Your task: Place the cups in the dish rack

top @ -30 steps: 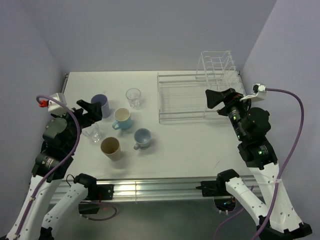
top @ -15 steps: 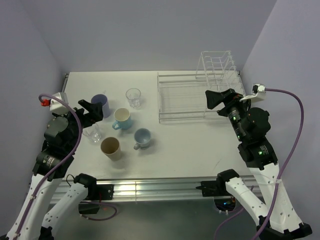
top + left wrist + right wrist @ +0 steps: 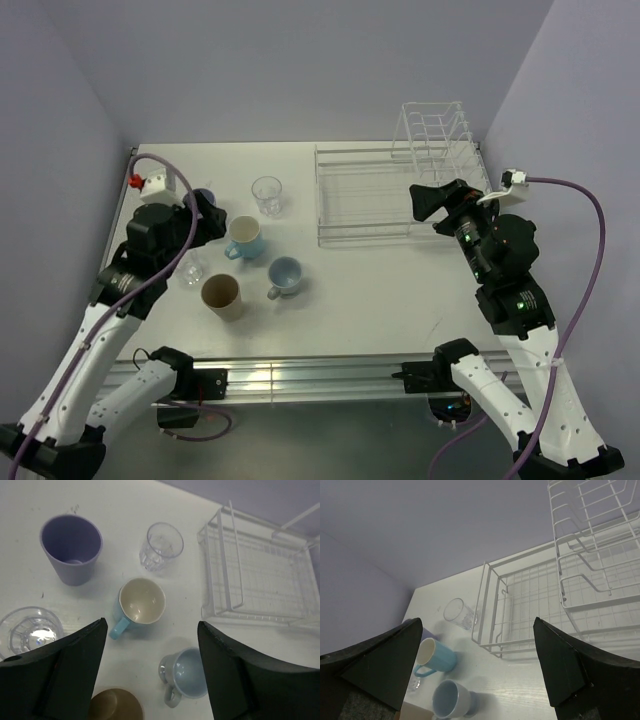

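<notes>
Six cups stand on the left of the table: a clear glass [image 3: 266, 192], a lavender tumbler [image 3: 71, 547], a blue mug with a cream inside [image 3: 243, 237], a light blue mug [image 3: 285, 275], a tan cup [image 3: 221, 296] and a second clear glass [image 3: 190, 268]. The white wire dish rack [image 3: 372, 192] sits empty at the back right. My left gripper [image 3: 207, 215] is open and empty, hovering above the cups and partly hiding the tumbler from the top. My right gripper [image 3: 428, 200] is open and empty above the rack's near right part.
The rack's tall dividers [image 3: 432, 130] stand at its far right corner. Purple walls close in the back and both sides. The table's metal front rail [image 3: 300, 375] runs along the near edge.
My left arm has swung right and forward over the cups, now covering the lavender tumbler in the top view. The right arm has not moved.
</notes>
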